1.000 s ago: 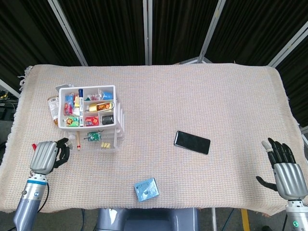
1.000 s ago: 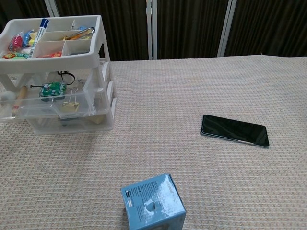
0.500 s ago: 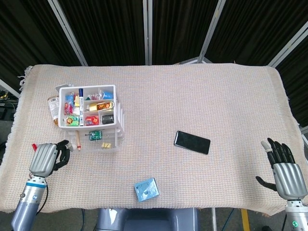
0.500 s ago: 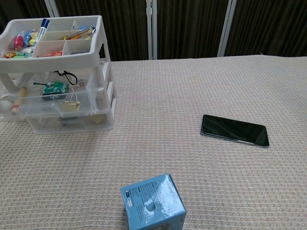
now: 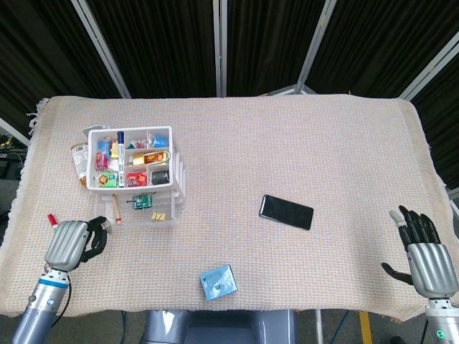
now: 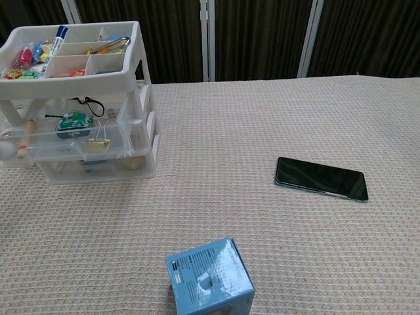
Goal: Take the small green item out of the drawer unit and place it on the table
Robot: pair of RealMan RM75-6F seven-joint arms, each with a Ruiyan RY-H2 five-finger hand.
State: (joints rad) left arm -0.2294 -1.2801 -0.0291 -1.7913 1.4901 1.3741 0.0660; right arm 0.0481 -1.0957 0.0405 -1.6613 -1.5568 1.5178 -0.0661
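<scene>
1. My left hand (image 5: 69,244) sits near the front left edge of the desk (image 5: 301,143), fingers curled in on nothing, the fingertips at the front left corner of the open drawer. It shows only in the head view.
2. A small red-tipped object (image 5: 51,218) lies on the cloth near that hand, toward the left edge; I cannot tell what it is.
3. The drawer unit (image 6: 125,141) stands at the left of the desk, a short way in from the left edge. Its white top tray (image 5: 169,130) is divided into compartments full of small colourful things, with a blue marker (image 6: 59,33) lying in one.
4. The clear drawer below is pulled out toward me. The small green item (image 6: 73,121) lies inside it, beside a binder clip (image 6: 98,142) and a wooden stick (image 6: 27,131). Any print on it is too small to read.
5. A blue box (image 6: 210,275) sits near the front edge, about the middle. Its label carries dark print I cannot read.
6. Open cloth runs between the unit, the box and the black phone (image 6: 320,178), which lies flat with a blank screen, right of centre.
7. The right half of the desk beyond the phone is bare cloth to its far and right edges.
8. My right hand (image 5: 429,261) is at the front right corner, fingers spread apart and holding nothing.
</scene>
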